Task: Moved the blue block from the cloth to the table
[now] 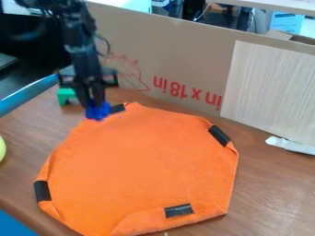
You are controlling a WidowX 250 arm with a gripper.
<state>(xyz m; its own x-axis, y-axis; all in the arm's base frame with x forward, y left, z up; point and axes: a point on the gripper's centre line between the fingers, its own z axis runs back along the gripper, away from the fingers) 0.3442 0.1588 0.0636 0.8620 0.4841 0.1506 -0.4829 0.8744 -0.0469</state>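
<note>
Basically — blue blk (97,113) btwn jaws — by cloth (144,161) edge.

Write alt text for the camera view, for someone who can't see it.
The tool of a black robot arm is at a blue block by the upper-left edge of an orange cloth. The cloth lies on a brown table, with a green object and cardboard panel beyond.

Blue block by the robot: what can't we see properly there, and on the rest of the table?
In the camera view:
- Blue block: top hidden by the gripper; whether it touches the orange cloth is too small to tell.
- Green thing: partly behind the gripper.
- Yellow thing: cut off by the left edge.
</note>
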